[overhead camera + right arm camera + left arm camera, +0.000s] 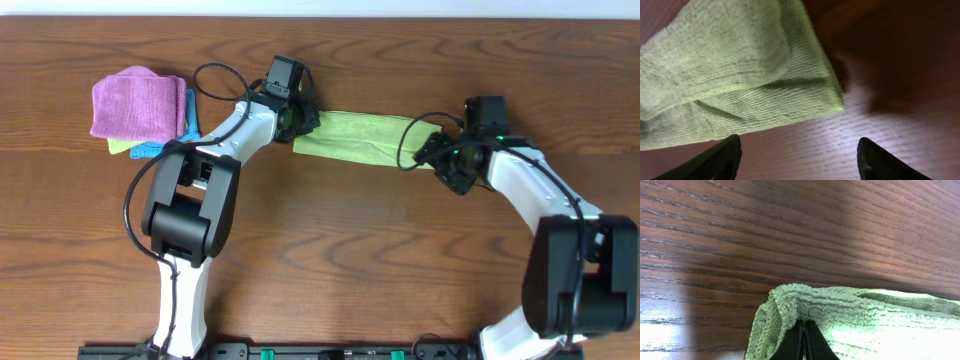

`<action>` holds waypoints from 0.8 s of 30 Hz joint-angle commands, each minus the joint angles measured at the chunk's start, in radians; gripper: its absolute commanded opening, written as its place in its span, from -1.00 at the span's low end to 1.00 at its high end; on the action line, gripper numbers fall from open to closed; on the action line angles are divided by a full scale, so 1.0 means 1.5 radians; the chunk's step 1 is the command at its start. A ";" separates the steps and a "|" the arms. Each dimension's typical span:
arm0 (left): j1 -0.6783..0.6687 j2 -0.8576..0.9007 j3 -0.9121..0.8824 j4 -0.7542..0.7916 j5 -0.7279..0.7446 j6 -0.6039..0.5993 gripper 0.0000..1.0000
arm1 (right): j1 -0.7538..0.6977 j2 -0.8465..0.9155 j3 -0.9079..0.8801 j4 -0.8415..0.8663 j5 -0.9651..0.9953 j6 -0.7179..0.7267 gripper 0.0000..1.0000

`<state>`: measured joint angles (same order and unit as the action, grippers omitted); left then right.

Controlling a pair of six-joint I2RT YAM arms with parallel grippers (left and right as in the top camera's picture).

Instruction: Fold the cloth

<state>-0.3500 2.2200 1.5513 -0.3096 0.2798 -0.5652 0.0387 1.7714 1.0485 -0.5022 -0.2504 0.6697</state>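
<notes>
The lime-green cloth (362,137) lies folded into a long strip across the far middle of the table. My left gripper (297,122) is shut on the cloth's left end; in the left wrist view the closed black fingers (804,342) pinch a bunched fold of the cloth (860,315). My right gripper (447,160) is open at the cloth's right end. In the right wrist view its two fingers (799,155) are spread wide over bare wood, just below the folded corner of the cloth (730,80). No tag shows.
A folded purple cloth (138,102) sits at the far left on top of a teal cloth (150,150) and a yellow-green one (118,146). The wooden table (350,260) stretches toward me.
</notes>
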 commanded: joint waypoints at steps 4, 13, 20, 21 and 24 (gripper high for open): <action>0.002 0.011 0.009 -0.013 -0.019 -0.002 -0.89 | 0.025 0.030 0.010 0.032 0.007 0.022 0.44; 0.002 0.011 0.009 -0.021 -0.019 -0.002 -0.88 | 0.027 0.071 0.010 0.061 0.017 0.022 0.39; 0.002 0.011 0.009 -0.041 -0.027 -0.002 -0.88 | 0.027 0.101 0.010 0.084 0.027 0.022 0.38; 0.002 0.011 0.009 -0.047 -0.030 -0.002 -0.88 | 0.027 0.104 0.010 0.090 0.027 0.022 0.37; 0.002 0.011 0.009 -0.060 -0.037 -0.002 -0.88 | 0.027 0.113 0.010 0.106 0.027 0.022 0.34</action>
<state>-0.3500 2.2200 1.5604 -0.3672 0.2687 -0.5716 0.0715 1.8805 1.0729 -0.3466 -0.2348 0.6933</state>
